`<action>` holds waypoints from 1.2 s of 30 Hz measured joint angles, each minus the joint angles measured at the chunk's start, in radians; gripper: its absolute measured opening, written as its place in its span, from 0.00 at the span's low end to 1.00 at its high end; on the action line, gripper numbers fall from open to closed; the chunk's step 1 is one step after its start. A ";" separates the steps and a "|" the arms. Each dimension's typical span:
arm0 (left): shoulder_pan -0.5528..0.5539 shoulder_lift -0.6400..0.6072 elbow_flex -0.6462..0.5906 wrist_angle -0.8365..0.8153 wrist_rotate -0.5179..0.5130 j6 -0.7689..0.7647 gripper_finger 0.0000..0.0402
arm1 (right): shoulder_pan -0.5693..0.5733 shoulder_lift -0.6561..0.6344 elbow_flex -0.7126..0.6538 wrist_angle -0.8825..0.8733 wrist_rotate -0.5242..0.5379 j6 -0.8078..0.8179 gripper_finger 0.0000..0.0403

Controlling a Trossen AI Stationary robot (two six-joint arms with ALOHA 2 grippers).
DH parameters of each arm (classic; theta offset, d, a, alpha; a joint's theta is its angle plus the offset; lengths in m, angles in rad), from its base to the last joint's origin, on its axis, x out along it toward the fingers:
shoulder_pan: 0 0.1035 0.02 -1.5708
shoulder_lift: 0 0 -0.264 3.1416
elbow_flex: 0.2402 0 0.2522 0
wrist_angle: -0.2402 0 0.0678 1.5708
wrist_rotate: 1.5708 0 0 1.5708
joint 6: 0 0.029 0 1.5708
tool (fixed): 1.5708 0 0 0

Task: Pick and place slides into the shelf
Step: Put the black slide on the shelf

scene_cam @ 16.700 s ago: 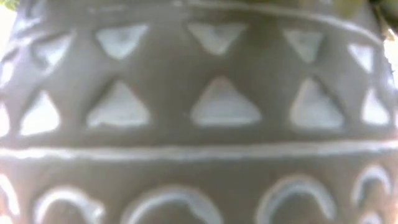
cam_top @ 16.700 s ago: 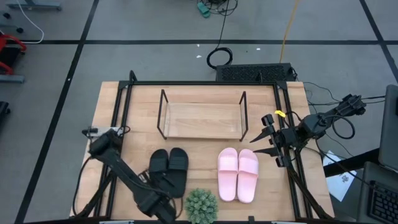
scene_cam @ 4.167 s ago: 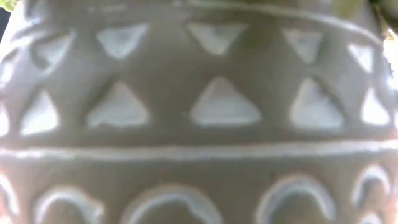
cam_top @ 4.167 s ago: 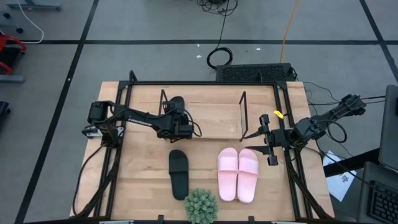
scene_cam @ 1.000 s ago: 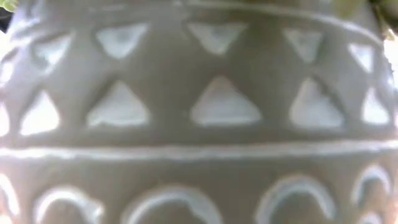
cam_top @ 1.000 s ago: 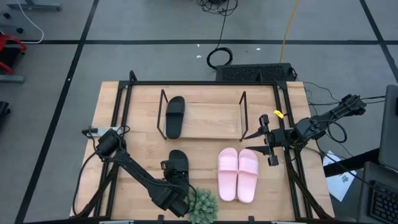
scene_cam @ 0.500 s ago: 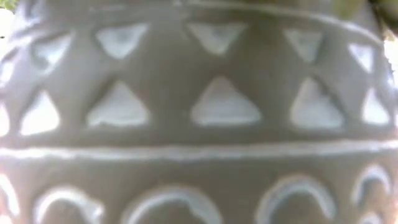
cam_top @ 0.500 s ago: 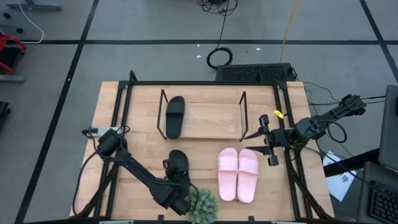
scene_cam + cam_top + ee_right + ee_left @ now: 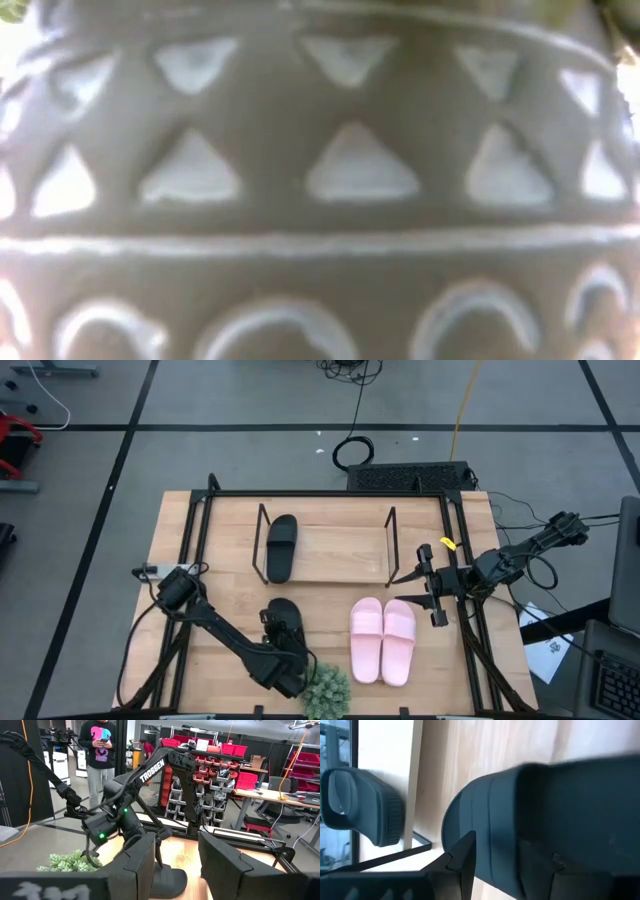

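While the left arm reaches across the near side of the wooden table [image 9: 205, 660], we see its left gripper [image 9: 283, 645] down on the second black slide [image 9: 284, 622], which lies on the tabletop in front of the shelf [image 9: 325, 552]. From the left wrist view, the two dark fingers [image 9: 461, 862] stand apart around the slide's rounded end, one finger overlapping its edge and the other laid against the black surface; whether they are pinching it yet, we cannot tell. Just beside that gripper, at the table's near edge, sits a small green potted plant [image 9: 324, 691], whose patterned grey pot [image 9: 320, 180] fills the whole low view.

Farther back, the first black slide [image 9: 281, 547] lies on the shelf's light board, at its left end beside the dark wire frame. Right of the loose black slide, the pale pink pair [image 9: 382, 639] rests side by side on the table, touching each other and well apart from the shelf.

At the right edge, the right gripper [image 9: 420, 588] hangs beside the shelf's right end frame, its fingers [image 9: 227, 862] partly open and holding nothing. In the right wrist view, beyond those fingers, a person [image 9: 102, 750] in a bright printed shirt stands in the room behind.
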 joint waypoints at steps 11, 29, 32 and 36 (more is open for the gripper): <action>0.032 0.000 -0.069 0.001 -0.002 -0.047 0.17 | 0.000 0.000 0.000 0.000 0.000 0.000 0.36; 0.025 -0.003 0.068 -0.236 -0.091 -0.123 0.00 | 0.000 0.000 0.000 0.000 0.000 0.007 0.36; 0.021 -0.014 0.107 -0.234 -0.116 -0.113 0.00 | 0.000 0.000 0.000 0.000 0.000 0.007 0.36; 0.022 -0.017 0.160 -0.231 -0.134 -0.062 0.00 | 0.000 0.000 0.000 -0.001 -0.004 0.008 0.36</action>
